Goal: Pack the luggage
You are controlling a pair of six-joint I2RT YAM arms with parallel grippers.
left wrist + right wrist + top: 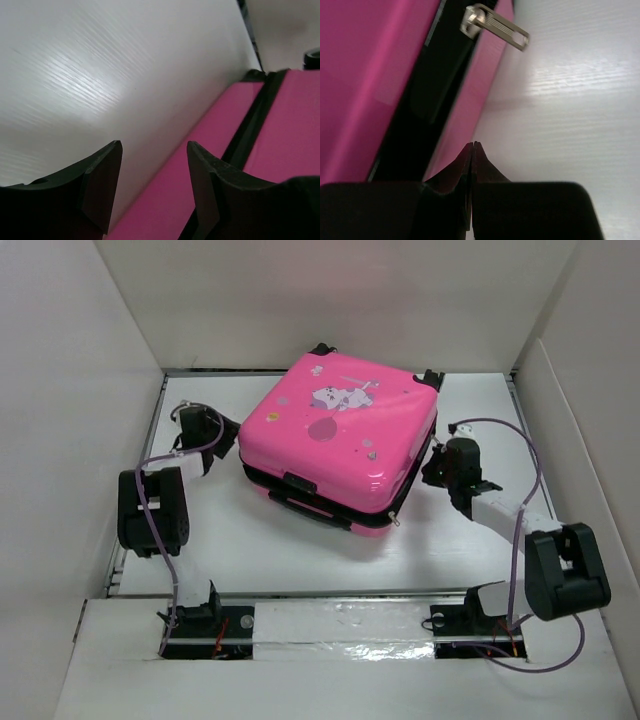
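Note:
The hot-pink luggage point(338, 435) lies closed and flat in the middle of the white table, cartoon print up, its black handle point(300, 485) on the near side. My left gripper point(222, 432) is open and empty beside the luggage's left side; the left wrist view shows the pink shell point(200, 165) and the black zip seam point(252, 125) between and beyond its fingers. My right gripper point(432, 465) is shut and empty against the luggage's right side; the right wrist view shows the pink shell point(360, 75), the dark seam point(427, 95) and a silver zipper pull point(495, 27) ahead of the fingertips.
White walls stand round the table on the left, back and right. A raised white ledge point(340, 620) runs along the near edge between the arm bases. Bare table point(300, 560) lies in front of the luggage.

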